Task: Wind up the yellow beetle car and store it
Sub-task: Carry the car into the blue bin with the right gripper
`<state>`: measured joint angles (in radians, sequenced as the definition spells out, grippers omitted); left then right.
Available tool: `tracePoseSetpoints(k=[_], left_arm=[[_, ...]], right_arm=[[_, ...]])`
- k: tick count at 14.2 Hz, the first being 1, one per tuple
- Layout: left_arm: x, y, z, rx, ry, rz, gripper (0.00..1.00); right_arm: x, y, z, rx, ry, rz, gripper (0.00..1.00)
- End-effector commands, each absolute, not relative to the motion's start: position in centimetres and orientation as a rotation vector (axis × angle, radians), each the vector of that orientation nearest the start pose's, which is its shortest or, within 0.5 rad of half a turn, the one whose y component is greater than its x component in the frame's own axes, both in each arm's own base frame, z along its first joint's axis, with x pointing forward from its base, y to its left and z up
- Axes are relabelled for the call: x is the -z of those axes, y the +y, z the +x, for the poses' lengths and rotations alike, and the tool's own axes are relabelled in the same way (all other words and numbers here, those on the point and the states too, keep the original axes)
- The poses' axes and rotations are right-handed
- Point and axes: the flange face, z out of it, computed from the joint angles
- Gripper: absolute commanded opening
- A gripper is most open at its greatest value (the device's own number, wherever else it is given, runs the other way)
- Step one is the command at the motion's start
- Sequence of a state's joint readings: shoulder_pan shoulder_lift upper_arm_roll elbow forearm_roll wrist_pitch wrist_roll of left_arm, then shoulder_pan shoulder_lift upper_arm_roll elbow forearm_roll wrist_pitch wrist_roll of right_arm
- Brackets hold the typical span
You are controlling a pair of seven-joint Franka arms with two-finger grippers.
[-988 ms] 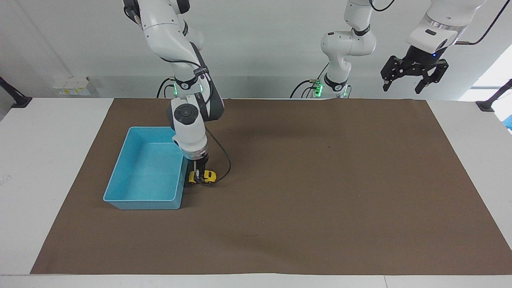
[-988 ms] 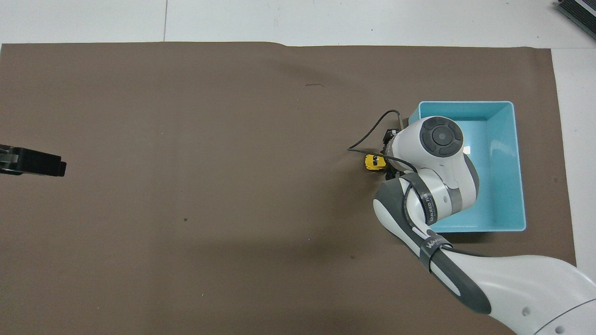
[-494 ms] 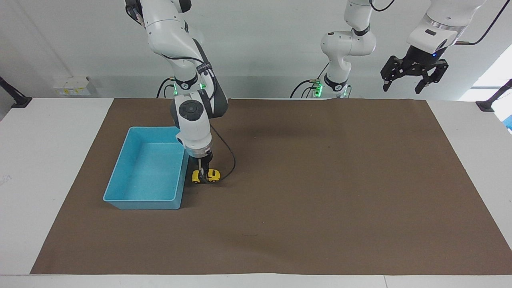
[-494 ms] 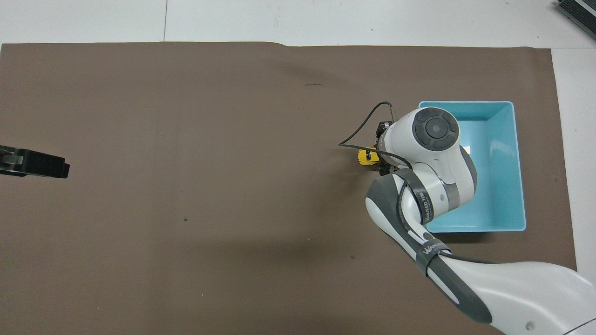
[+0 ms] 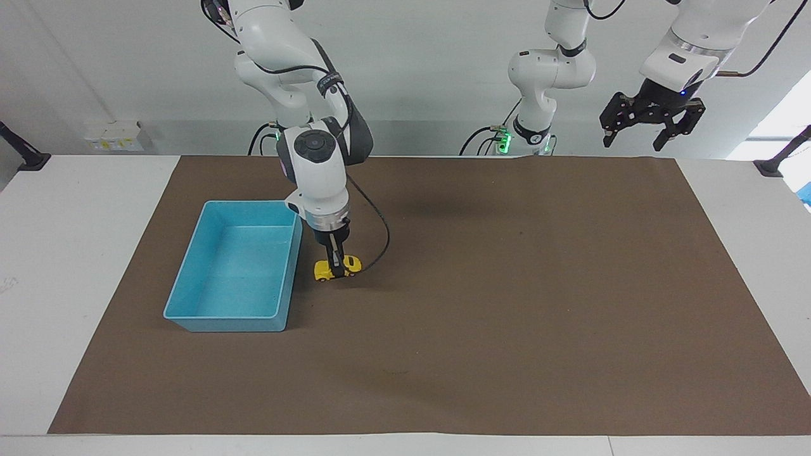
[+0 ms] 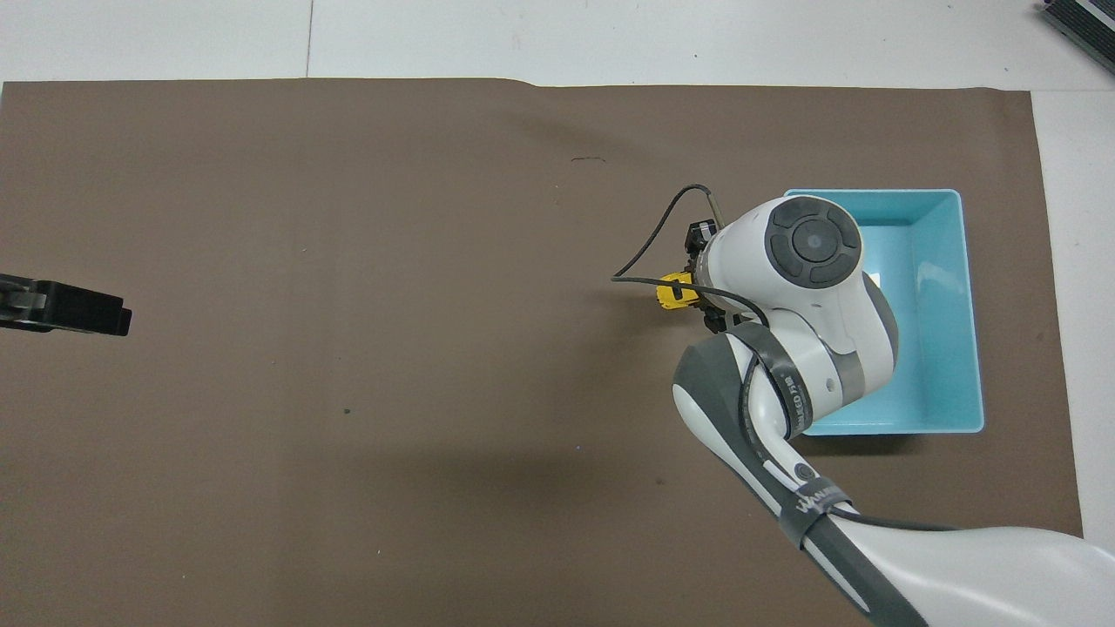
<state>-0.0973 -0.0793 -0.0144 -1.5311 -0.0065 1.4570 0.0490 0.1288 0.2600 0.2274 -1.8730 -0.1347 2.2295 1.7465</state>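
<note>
Robotics laboratory — two white jointed robot arms (image 5: 298,95) mounted at a white table (image 5: 76,253) under a brown paper mat (image 5: 507,316), bare grey-white wall (image 5: 431,63), cabled bases.

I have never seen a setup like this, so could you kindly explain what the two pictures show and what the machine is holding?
These are two robot arms at a table, photographed at one moment from two cameras. One camera faces the robots from across the table; the other looks down from above their own end. A brown mat covers the table, and a light-blue bin sits on it, with nothing inside. The right claw is shut on the yellow beetle car, a tiny toy, low over the mat just beside the bin. The left claw waits, open, raised over the left arm's end of the table.
</note>
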Motion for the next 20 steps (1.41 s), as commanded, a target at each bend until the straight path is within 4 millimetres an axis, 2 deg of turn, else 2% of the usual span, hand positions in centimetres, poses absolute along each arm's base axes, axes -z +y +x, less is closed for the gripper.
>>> tracePoseSetpoints(k=[1,8,11,14,20], left_arm=[[-67.7,-5.0,50.6,0.0,0.233,-3.147,1.0],[-67.7,-5.0,50.6,-0.001,0.235,-3.147,1.0],[-67.6,-5.0,50.6,-0.003,0.235,-3.147,1.0],[-67.7,-5.0,50.6,0.0,0.235,-3.147,1.0],[-67.7,-5.0,50.6,-0.001,0.235,-3.147,1.0]], right_arm=[[-42.1,20.7,58.1,0.112,1.757,-2.5,0.0],[-47.8,18.9,55.8,0.076,1.344,-2.77,0.0],[-50.0,16.7,55.8,0.069,1.104,-2.877,0.0],[-52.3,12.4,56.9,0.004,0.838,-2.916,0.0],[-53.1,4.0,57.6,-0.014,0.522,-2.988,0.0]])
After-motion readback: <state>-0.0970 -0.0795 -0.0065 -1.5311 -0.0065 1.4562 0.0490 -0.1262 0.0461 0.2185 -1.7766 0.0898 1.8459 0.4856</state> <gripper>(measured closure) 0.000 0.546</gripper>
